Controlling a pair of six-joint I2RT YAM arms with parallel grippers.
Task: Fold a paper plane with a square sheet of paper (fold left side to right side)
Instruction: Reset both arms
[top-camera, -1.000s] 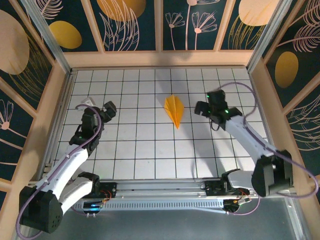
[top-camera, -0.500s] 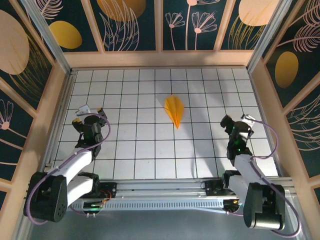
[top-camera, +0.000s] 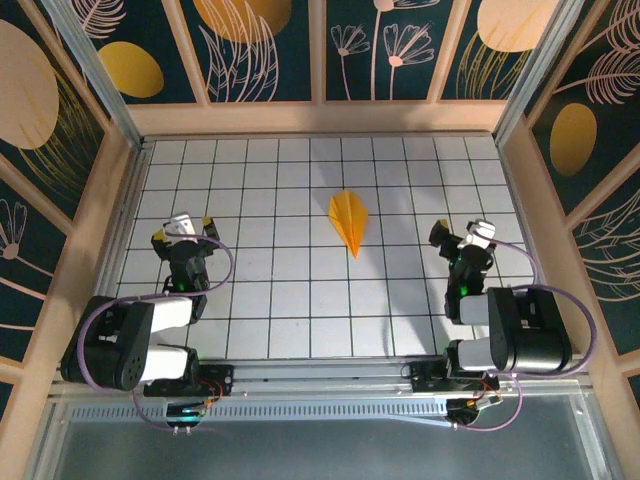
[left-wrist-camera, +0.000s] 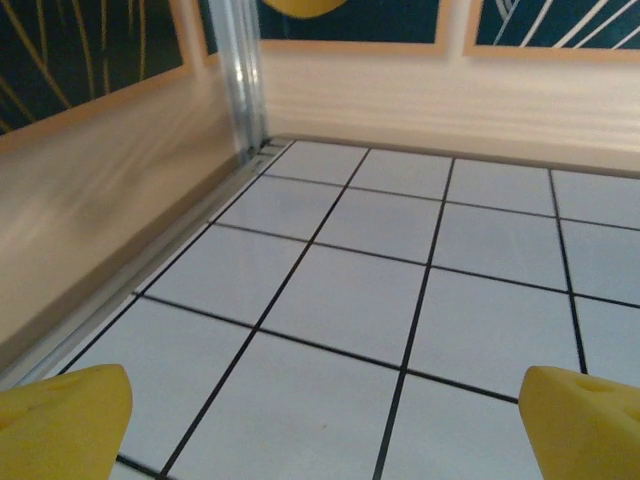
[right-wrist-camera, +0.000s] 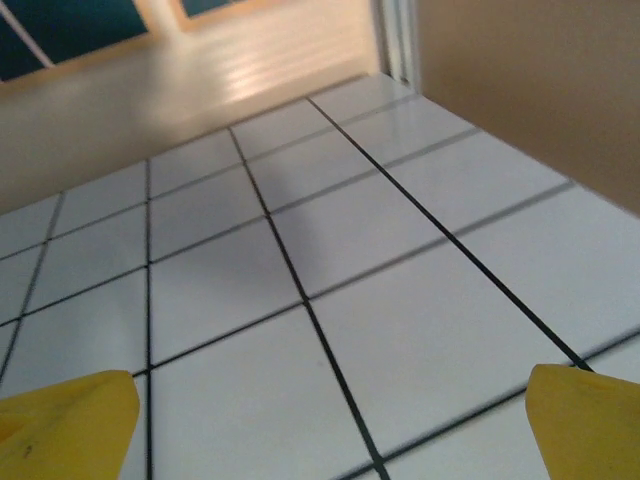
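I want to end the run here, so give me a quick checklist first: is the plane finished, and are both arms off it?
1. Paper plane folded to a pointed dart, lying on the table: ok.
2. Left gripper open, holding nothing: ok.
3. Right gripper open, holding nothing: ok.
4. Both grippers well apart from the paper plane, near their bases: ok.
5. Creases pressed flat: cannot tell.
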